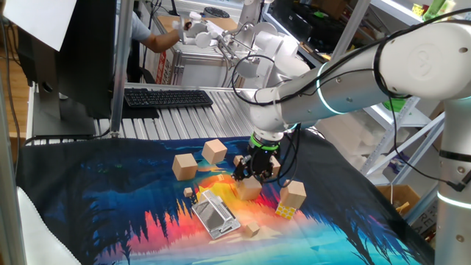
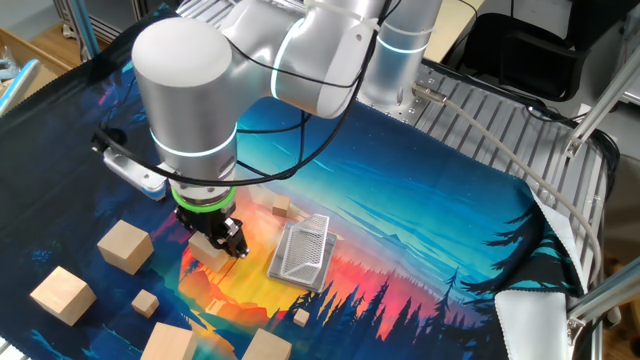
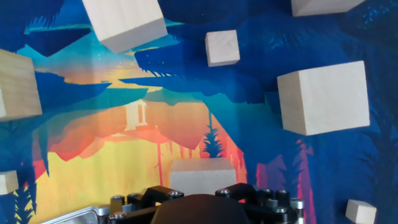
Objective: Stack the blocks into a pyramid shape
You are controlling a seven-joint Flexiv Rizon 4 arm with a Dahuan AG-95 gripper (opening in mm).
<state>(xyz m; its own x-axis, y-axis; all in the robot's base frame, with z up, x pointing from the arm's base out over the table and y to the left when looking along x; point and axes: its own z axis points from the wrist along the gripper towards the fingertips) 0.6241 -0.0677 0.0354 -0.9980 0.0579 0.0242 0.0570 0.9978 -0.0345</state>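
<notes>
Several light-tan wooden blocks lie scattered on the painted cloth. One block (image 1: 250, 188) (image 2: 207, 252) (image 3: 203, 173) rests on the orange patch directly under my gripper (image 1: 257, 171) (image 2: 218, 238). The jaws straddle its top and stand apart, wider than the block, so the gripper is open. Two more blocks (image 1: 185, 166) (image 1: 214, 151) sit to the left. Another block (image 1: 294, 194) stands on the yellow puzzle cube (image 1: 285, 211). In the hand view large blocks (image 3: 322, 97) (image 3: 124, 22) (image 3: 15, 84) ring the spot; my fingertips show at the bottom there.
A ribbed metal tray (image 1: 215, 214) (image 2: 303, 250) lies just beside the gripper. Tiny wooden cubes (image 1: 252, 230) (image 2: 145, 302) (image 3: 222, 47) are strewn about. A keyboard (image 1: 168, 97) and a person sit beyond the cloth's far edge.
</notes>
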